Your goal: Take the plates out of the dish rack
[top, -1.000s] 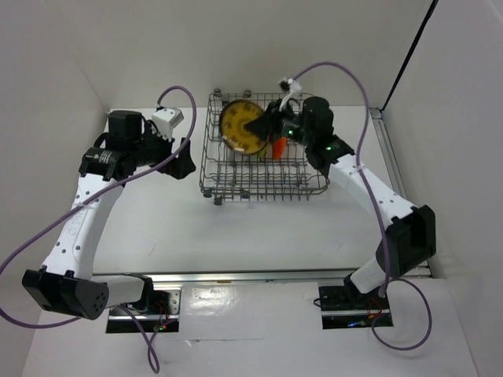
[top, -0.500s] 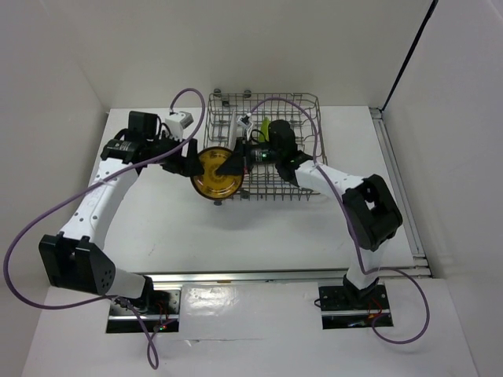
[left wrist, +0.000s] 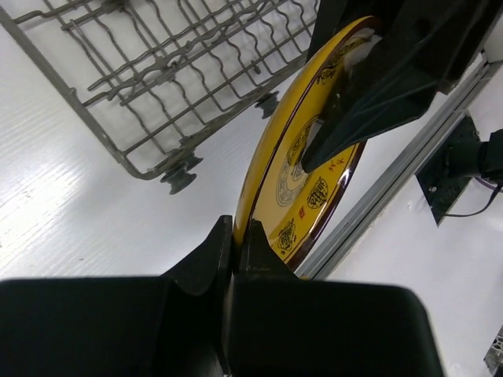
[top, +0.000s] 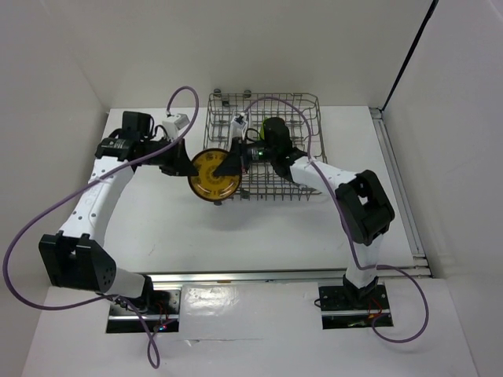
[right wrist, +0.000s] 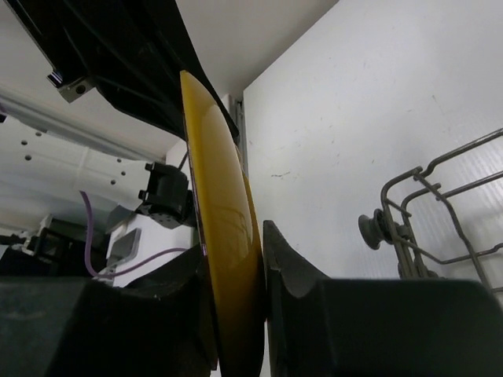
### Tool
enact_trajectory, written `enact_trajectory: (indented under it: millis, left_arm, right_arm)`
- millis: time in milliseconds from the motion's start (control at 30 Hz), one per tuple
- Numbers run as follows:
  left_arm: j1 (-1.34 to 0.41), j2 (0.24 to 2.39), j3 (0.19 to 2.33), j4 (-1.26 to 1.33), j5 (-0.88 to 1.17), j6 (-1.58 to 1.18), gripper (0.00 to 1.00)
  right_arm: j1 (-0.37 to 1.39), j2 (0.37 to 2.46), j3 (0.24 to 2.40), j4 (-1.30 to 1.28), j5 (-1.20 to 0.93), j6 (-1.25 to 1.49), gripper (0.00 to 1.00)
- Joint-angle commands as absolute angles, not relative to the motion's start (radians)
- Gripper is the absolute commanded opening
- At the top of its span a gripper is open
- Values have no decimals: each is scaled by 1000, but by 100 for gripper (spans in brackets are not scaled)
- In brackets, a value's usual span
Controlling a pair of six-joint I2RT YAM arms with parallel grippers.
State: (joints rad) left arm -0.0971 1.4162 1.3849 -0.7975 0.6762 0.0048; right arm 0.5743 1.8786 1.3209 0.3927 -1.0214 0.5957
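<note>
White table (top: 157, 228), arms bolted at its near edge. Wire dish rack (top: 302, 110) sits at the far middle of the table, long axis running left to right. The mustard-yellow patterned plate (top: 212, 174) is outside the rack, just off its near left corner and overlapping the left end wall in the top view. Its patterned face is turned up and toward the near edge, so from above it reads as an almost full disc. Its lower edge is clear of the table. The left gripper (top: 187, 163) comes in from the left and is closed on the plate's left rim. The right gripper (top: 233, 163) reaches across the rack from the right and is opening at the opposite rim, letting go as the left holds the plate. The left wrist view shows the plate (left wrist: 302, 200) edge-on and steeply tilted, with the left gripper (left wrist: 234, 236) pinching the rim, dark motifs on the face, and a right finger (left wrist: 354, 118) lying over that face. The rack corner (left wrist: 157, 86) and a dark wheel (left wrist: 179, 174) are behind. The right wrist view gives only the plain glossy side of the plate (right wrist: 228, 236), between the right gripper's opening fingers, with another wheel (right wrist: 371, 229) to the right. The right forearm covers part of the rack interior. A purple cable (top: 47, 220) loops beside the left arm.
</note>
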Motion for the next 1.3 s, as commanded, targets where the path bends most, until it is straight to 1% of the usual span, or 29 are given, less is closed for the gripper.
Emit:
enact_trajectory:
  millis: [0,100,133,233,267,300,333,367,400,433,467,533,600,633,733,767,900,967,1033,1067,1133,1167,1200,1267]
  left_arm:
    - [-58,1417,1410,-804,721,38,0]
    - [9,1397,1399,-760,721,23,0]
    - [46,1397,1390,-747,730,-6,0]
    - [133,1397,1367,-704,753,-61,0]
    - [159,1408,1367,-695,771,-74,0]
    - [182,1423,1367,-683,772,-89,0]
    - [227,1424,1367,-652,772,-106,0]
    - [247,1454,1367,-631,762,-139,0]
    - [265,1471,1367,-609,749,-153,0]
    - [291,1492,1358,-589,727,-170,0]
    - [301,1517,1358,-554,679,-205,0]
    - [319,1613,1367,-532,664,-216,0]
    - [319,1679,1367,-499,664,-244,0]
    - [319,1750,1367,-499,675,-244,0]
    - [319,1863,1410,-509,707,-244,0]
    - [319,1935,1434,-509,716,-244,0]
    - [328,2057,1466,-509,692,-232,0]
    - [328,2085,1488,-509,678,-222,0]
    - [328,2118,1500,-518,651,-213,0]
    - [328,2131,1518,-518,650,-213,8]
    - [328,2166,1537,-557,650,-201,17]
    - [328,2166,1537,-566,650,-201,21]
    - [328,2175,1546,-566,650,-201,30]
    - [328,2175,1546,-578,638,-201,41]
  right_arm:
    - [603,1881,1437,275,-967,540,31]
    - [603,1901,1518,145,-901,470,61]
    - [603,1901,1541,126,-879,469,79]
    - [591,1913,1563,92,-801,469,88]
    - [580,1899,1577,77,-772,479,89]
    - [580,1890,1591,34,-699,479,91]
    - [571,1881,1610,-4,-651,462,91]
    - [571,1869,1673,-50,-524,419,91]
    - [571,1868,1710,-104,-449,396,91]
    - [571,1868,1745,-209,-370,379,91]
    - [571,1868,1812,-257,-291,367,91]
    - [536,1888,1867,-375,-95,367,91]
    - [502,1900,1916,-428,-19,377,91]
    - [470,1911,1928,-464,32,386,91]
    - [424,1922,1947,-489,67,387,91]
    - [393,1937,1947,-500,78,387,91]
    - [333,2008,1983,-538,89,408,91]
    - [333,2060,2000,-567,123,408,91]
    - [333,2095,2023,-578,132,399,87]
    - [333,2130,2037,-592,132,399,87]
    - [333,2163,2052,-601,141,399,87]
    - [333,2180,2065,-615,141,399,86]
    - [333,2207,2074,-624,150,408,85]
    - [333,2229,2083,-636,190,423,81]
